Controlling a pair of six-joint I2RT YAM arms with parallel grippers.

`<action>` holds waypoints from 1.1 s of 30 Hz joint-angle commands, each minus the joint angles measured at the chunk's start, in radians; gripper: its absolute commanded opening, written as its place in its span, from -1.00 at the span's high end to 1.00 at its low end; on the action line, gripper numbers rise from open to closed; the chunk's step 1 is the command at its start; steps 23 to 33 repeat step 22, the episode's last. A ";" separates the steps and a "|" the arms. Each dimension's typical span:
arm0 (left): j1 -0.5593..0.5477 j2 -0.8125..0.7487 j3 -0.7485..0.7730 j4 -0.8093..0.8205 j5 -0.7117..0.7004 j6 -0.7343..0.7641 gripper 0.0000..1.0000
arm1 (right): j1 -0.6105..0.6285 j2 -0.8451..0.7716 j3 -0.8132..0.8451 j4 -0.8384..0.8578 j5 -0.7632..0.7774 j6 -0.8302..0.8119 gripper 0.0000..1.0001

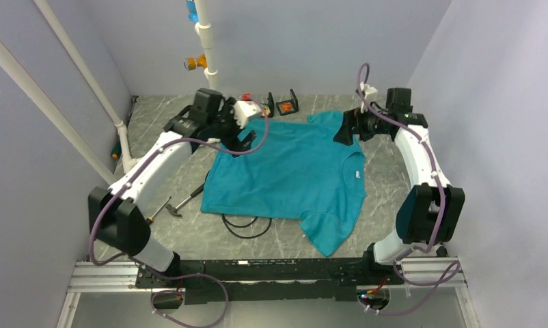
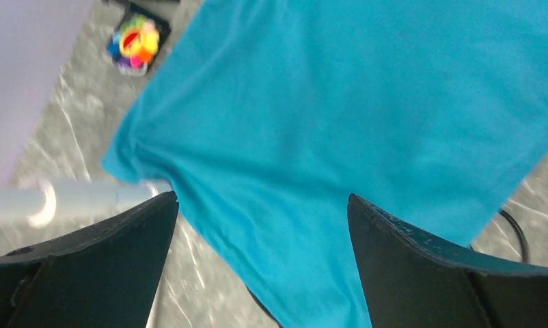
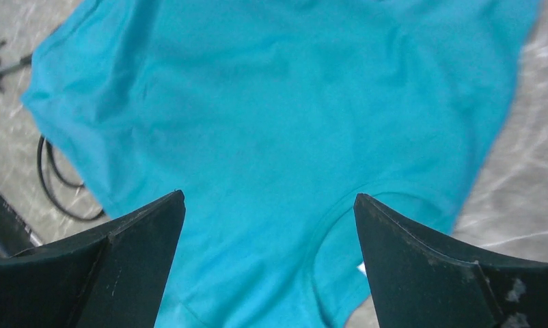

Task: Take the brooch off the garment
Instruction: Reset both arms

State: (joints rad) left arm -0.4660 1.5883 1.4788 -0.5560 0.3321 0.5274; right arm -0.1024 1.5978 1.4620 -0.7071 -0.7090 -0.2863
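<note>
**Both grippers open and empty; brooch lies off the shirt**

The left gripper (image 2: 261, 201) has its jaws spread wide, with nothing between them. In its wrist view the two dark fingers (image 2: 107, 266) frame the cloth of the shirt (image 2: 367, 116) below. The fingertips do not touch the fabric. From above, this gripper (image 1: 247, 138) sits at the shirt's far left corner.

The right gripper (image 3: 268, 198) is also released, jaws far apart and gripping nothing. Between its fingers (image 3: 435, 266) lie the neckline and a corner of the white label (image 3: 361, 268). In the top view it (image 1: 344, 131) stands over the far right sleeve.

The brooch (image 2: 133, 44), a small cluster of yellow, orange, pink, green and purple, is not on the shirt. It rests on the table (image 2: 73, 130) just past the shirt's edge, against a black piece (image 2: 163, 29) at the top of the left wrist view. It is up and to the left of the left jaws, well outside their gap. The right wrist view does not show it.

The shirt (image 1: 292, 178) lies spread flat on the table (image 1: 387, 184), and a black cable (image 1: 244, 225) shows from under its near hem.
</note>
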 commanded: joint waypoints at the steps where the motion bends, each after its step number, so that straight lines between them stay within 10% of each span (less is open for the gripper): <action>1: 0.130 -0.141 -0.128 -0.035 0.139 -0.148 -0.99 | 0.077 -0.125 -0.163 0.057 0.047 -0.020 -0.94; 12: 0.456 -0.398 -0.492 0.066 0.239 -0.253 -0.99 | 0.109 -0.312 -0.523 0.225 0.202 -0.029 -0.98; 33: 0.463 -0.386 -0.545 0.103 0.121 -0.275 -0.99 | 0.066 -0.303 -0.532 0.253 0.200 -0.004 -0.98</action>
